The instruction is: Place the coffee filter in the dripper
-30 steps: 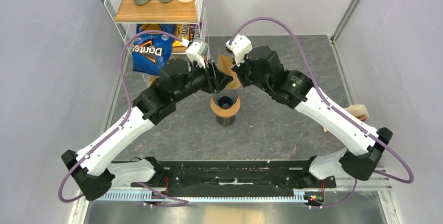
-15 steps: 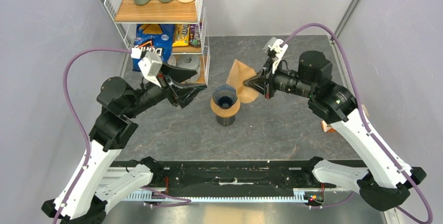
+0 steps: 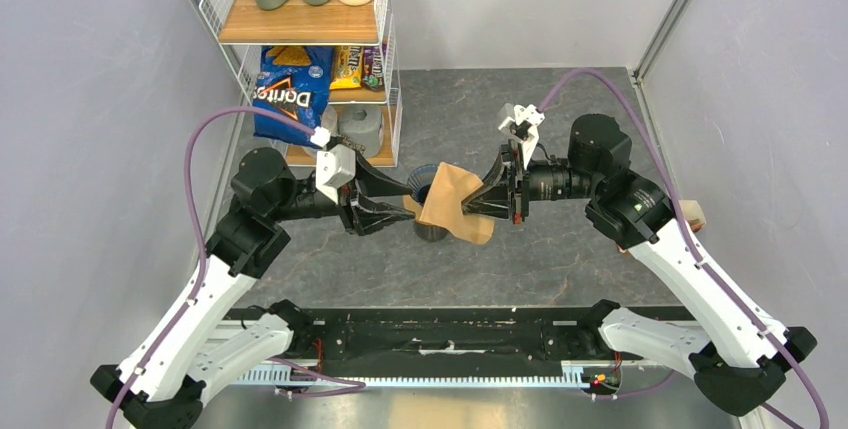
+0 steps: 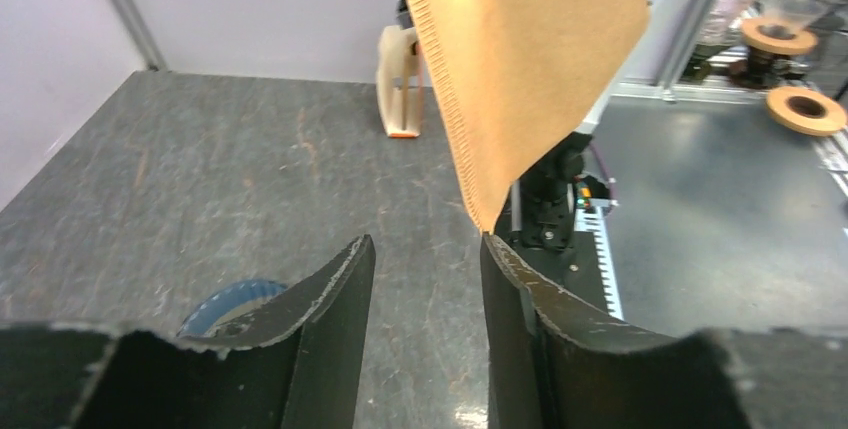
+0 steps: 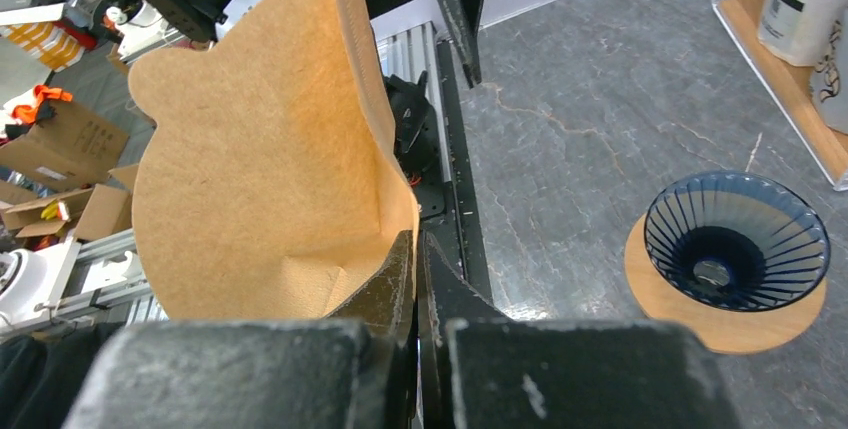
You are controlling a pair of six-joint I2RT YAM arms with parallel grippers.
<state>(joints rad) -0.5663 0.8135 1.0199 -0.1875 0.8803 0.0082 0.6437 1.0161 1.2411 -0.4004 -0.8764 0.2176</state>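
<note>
carrying the coffee filter (image 3: 450, 204), the pinching right jaws are now arriving over the dripper (image 5: 737, 241) for lowering; left jaws are returning half-open.

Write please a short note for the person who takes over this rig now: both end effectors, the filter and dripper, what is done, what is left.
Right end effector: shut on the coffee filter, held in the air near the dripper.
Left end effector: open, empty, fingertips close to the filter's lower corner.
Dripper: empty, on a wooden ring.
Done: filter lifted.
Left: probably spread it, lower it into the dripper, release.
</note>
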